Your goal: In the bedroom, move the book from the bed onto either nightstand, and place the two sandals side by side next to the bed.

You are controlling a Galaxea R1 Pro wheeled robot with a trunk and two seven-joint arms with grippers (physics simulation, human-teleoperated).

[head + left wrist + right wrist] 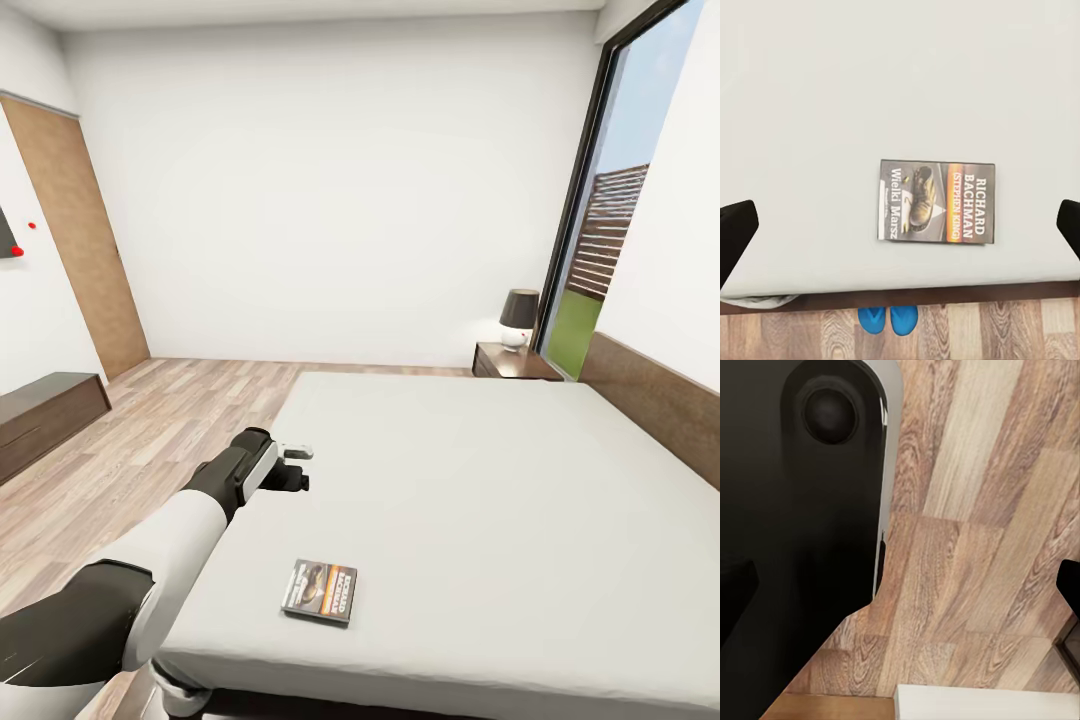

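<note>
One book [320,591], two sandals [888,319] (blue), one nightstand [512,361], one lamp [518,317].

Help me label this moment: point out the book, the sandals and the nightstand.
book [937,201], left wrist view, middle of cover.
sandals [888,319], left wrist view, blue toe ends by the bed edge.
nightstand [512,361], head view, top surface.

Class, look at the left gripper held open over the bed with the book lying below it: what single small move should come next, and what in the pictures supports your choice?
Probably lower the left gripper toward the book. It hangs above the bed, fingers spread wide, and the book lies flat near the mattress edge, untouched.
</note>
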